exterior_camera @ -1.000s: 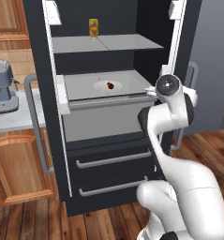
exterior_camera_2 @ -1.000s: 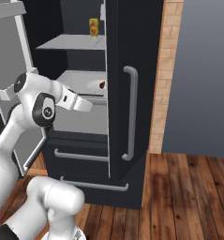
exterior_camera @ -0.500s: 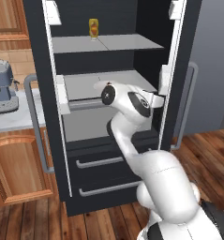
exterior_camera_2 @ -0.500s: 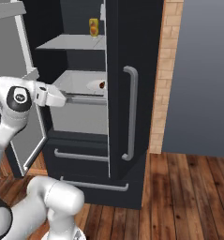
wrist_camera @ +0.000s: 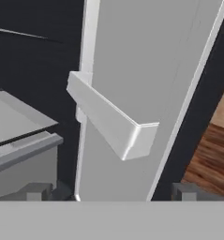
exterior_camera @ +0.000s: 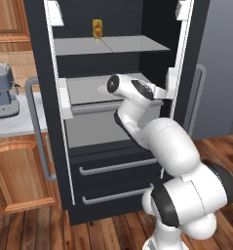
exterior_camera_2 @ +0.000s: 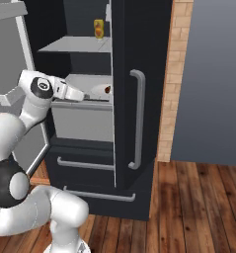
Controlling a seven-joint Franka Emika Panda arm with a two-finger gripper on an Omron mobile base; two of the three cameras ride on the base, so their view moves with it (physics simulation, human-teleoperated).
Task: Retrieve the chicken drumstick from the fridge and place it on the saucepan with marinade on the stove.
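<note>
The fridge point(exterior_camera: 113, 161) stands open. The chicken drumstick point(exterior_camera_2: 107, 90) lies on a white plate point(exterior_camera_2: 98, 91) near the centre of the middle shelf point(exterior_camera: 88, 90). The gripper point(wrist_camera: 111, 191), its fingers spread wide and empty, faces a grey door bin point(wrist_camera: 114, 123). A yellow-orange squeeze bottle point(exterior_camera: 97, 30) stands on the top shelf's back edge.

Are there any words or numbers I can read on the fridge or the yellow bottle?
None can be read.
The yellow bottle on the top shelf has a darker patch like a label, too blurred to read.
The fridge and the coffee machine show no writing.
</note>
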